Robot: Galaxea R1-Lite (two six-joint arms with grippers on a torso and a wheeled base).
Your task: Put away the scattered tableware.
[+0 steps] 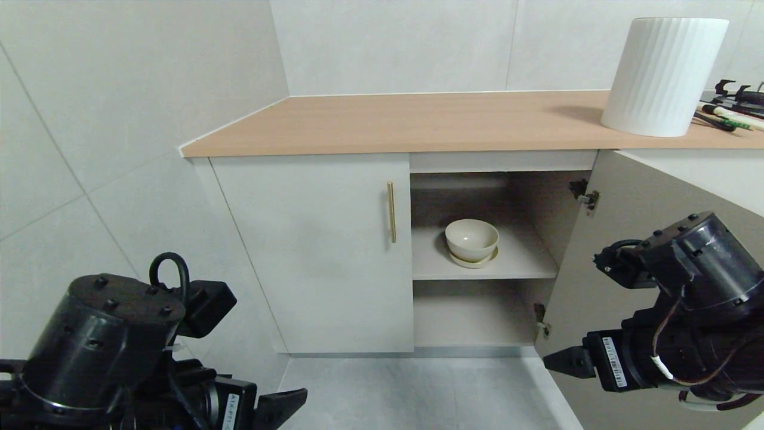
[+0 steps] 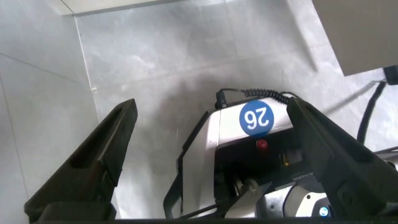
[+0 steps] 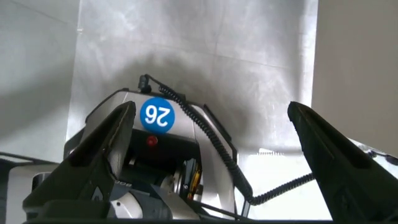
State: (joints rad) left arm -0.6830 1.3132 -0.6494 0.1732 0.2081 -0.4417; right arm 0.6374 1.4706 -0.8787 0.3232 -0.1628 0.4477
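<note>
A cream bowl [image 1: 471, 239] rests on a small cream plate [image 1: 476, 260] on the middle shelf [image 1: 519, 263] of the open cabinet. Low at the left, in front of the closed door, my left gripper [image 2: 211, 118] hangs open with nothing between its fingers [image 1: 280, 403]. Low at the right, beside the open door, my right gripper [image 3: 211, 112] is open and empty too, its fingertip [image 1: 561, 361] pointing toward the cabinet. Both grippers are well below and apart from the bowl.
The left cabinet door [image 1: 316, 251] is shut, with a gold handle [image 1: 391, 212]. The right door [image 1: 627, 239] is swung open toward my right arm. On the wooden counter [image 1: 418, 122] stand a tall white ribbed container [image 1: 662, 74] and several utensils [image 1: 731, 113] at the far right.
</note>
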